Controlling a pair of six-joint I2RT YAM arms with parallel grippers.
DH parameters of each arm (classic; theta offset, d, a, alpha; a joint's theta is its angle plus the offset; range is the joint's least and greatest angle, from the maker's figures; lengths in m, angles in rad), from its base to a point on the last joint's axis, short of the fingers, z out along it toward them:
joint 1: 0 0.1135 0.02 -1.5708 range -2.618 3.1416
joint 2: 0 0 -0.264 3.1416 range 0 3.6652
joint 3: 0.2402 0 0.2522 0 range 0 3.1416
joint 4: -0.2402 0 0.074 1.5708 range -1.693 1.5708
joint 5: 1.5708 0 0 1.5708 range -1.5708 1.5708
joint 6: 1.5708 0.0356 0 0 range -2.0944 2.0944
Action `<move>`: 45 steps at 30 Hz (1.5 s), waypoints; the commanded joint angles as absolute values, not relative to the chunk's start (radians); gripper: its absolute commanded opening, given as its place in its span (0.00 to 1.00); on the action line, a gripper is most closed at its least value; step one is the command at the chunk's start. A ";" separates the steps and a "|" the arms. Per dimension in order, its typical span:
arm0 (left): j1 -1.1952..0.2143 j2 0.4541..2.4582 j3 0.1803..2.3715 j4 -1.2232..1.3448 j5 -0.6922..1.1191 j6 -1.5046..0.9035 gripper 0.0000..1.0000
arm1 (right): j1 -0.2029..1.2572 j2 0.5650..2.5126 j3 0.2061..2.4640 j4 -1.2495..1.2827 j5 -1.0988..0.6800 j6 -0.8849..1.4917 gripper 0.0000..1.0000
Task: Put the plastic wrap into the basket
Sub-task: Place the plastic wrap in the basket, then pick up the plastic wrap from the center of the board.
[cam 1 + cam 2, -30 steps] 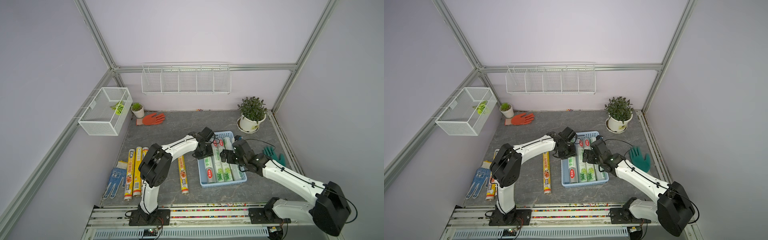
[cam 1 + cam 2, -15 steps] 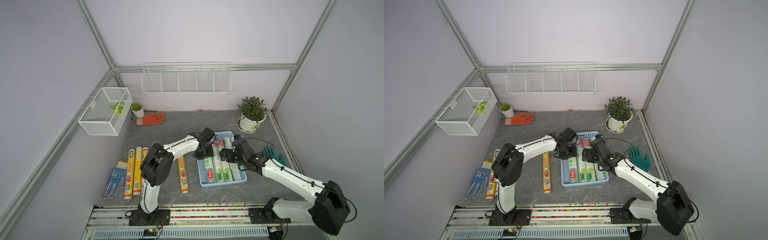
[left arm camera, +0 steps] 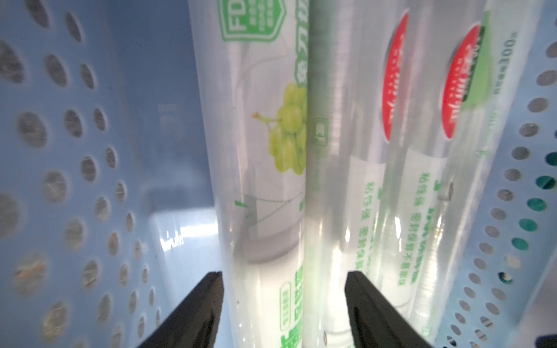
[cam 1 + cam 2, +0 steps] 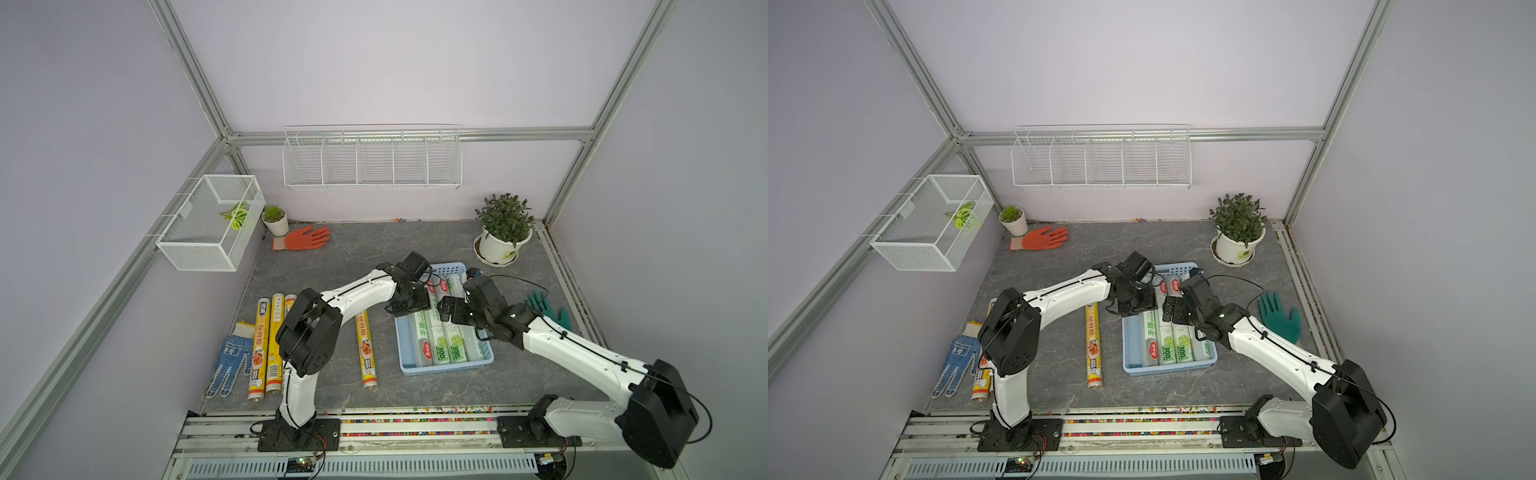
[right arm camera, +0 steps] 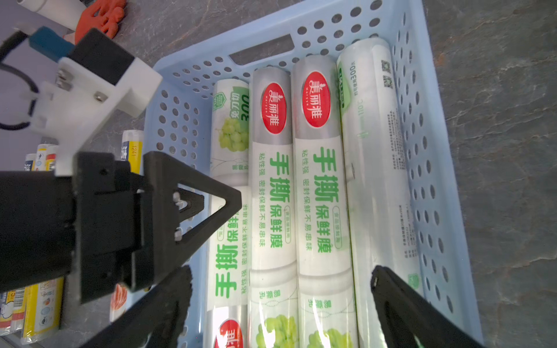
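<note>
The light-blue basket holds several clear-white plastic wrap rolls lying side by side. My left gripper hangs low in the basket's far-left part. It is open, its fingers astride the leftmost roll and gripping nothing. My right gripper is open wide above the rolls, with nothing held. One yellow roll lies on the table left of the basket. Three more yellow rolls lie at the far left.
A blue glove lies beside the far-left rolls, a green glove right of the basket, an orange glove at the back. A large potted plant, a small pot, a white mesh box and a wire rack line the back.
My left gripper's jaws have spread apart around the leftmost roll in the basket, letting it go. Both arms have stayed nearly where they were.
</note>
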State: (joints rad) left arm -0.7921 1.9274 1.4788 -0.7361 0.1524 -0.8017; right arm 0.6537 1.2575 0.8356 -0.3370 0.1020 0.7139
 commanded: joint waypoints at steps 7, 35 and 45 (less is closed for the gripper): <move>-0.795 1.641 1.329 -0.635 0.019 -0.797 0.78 | 0.648 1.201 0.836 -0.287 0.076 0.692 0.98; -0.564 1.270 0.789 -0.591 -0.073 -0.851 0.71 | 0.893 1.547 1.168 -0.327 -0.114 0.461 0.98; -0.564 1.483 0.871 -0.615 -0.014 -0.821 0.72 | 0.904 1.600 1.166 -0.314 -0.123 0.505 0.98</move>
State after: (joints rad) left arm -0.5674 1.4456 0.8394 -0.6174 -0.0509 -0.8497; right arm 0.9020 1.5997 1.1675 -0.3122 -0.1249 0.4942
